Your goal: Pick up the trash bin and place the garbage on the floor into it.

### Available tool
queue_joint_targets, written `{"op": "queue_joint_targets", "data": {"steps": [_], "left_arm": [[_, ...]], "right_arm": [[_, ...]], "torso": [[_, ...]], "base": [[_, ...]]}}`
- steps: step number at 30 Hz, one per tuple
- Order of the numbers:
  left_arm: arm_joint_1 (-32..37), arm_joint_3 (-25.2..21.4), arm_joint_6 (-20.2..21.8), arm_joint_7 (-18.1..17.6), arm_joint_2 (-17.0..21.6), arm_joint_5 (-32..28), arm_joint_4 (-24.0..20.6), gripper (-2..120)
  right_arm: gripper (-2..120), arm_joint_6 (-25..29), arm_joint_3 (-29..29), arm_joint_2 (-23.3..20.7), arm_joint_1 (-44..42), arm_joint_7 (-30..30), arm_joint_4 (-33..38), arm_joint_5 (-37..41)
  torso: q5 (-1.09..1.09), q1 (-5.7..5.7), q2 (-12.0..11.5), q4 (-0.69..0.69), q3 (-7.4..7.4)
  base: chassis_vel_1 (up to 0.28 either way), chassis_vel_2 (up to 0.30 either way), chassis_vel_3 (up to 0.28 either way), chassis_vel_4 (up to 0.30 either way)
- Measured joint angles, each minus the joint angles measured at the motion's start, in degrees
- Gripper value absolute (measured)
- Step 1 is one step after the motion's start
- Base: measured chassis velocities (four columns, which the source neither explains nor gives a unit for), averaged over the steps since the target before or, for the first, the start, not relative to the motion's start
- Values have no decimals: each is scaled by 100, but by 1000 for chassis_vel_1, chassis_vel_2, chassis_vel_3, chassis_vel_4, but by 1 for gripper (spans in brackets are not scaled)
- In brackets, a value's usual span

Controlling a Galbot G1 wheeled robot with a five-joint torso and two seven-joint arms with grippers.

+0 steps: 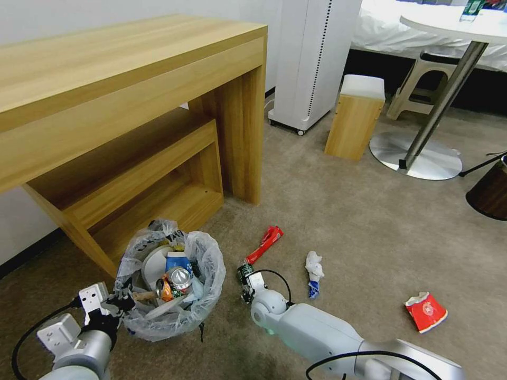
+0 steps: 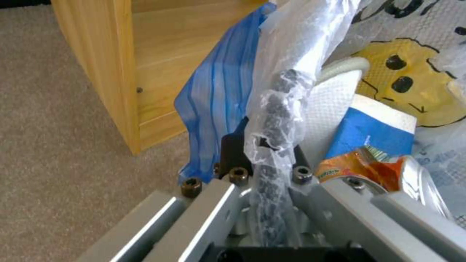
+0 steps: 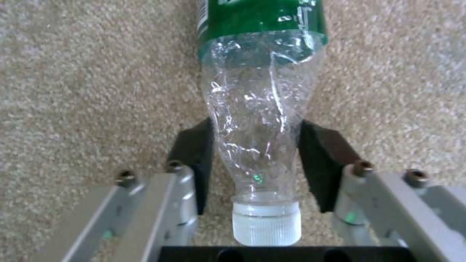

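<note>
The trash bin (image 1: 168, 287), lined with a crinkly plastic bag, sits low by the wooden desk's leg and holds a can, wrappers and paper. My left gripper (image 1: 120, 302) is shut on its near rim; in the left wrist view the pads (image 2: 233, 149) pinch the bag-covered rim (image 2: 276, 120). My right gripper (image 1: 245, 282) is down on the beige carpet, and in the right wrist view its black pads (image 3: 194, 156) press both sides of a crushed green bottle (image 3: 260, 91) near its white cap. A long red packet (image 1: 266, 243), a crumpled white-and-blue paper (image 1: 314, 270) and a crushed red cup (image 1: 425, 311) lie on the floor.
The wooden desk (image 1: 132, 79) with a lower shelf stands close behind the bin. Farther back are a white appliance (image 1: 311, 58), a small wooden stool (image 1: 355, 119) and a round table's metal base (image 1: 417, 155). A brown bin (image 1: 488, 192) stands at the right edge.
</note>
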Motion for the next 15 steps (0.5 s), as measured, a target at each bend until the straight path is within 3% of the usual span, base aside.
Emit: {"op": "queue_joint_targets", "data": {"steps": [11,14,15], "left_arm": [[-37,5,-21,11,12,5,87,0],[-88,1,-26,11,29,7,202,0],[-88,1,-26,11,29,7,202,0]], "right_arm": [[13,183,102,-174,-117,-39,262,-118],[10,353,362,-691,-239,-36,1217,-79],[10,353,362,-691,-239,-36,1217,-79]], "torso": [[1,0,0,0,0],[1,0,0,2,0],[1,0,0,2,0]], "base": [[0,0,0,0],[0,0,0,0],[0,0,0,0]]}}
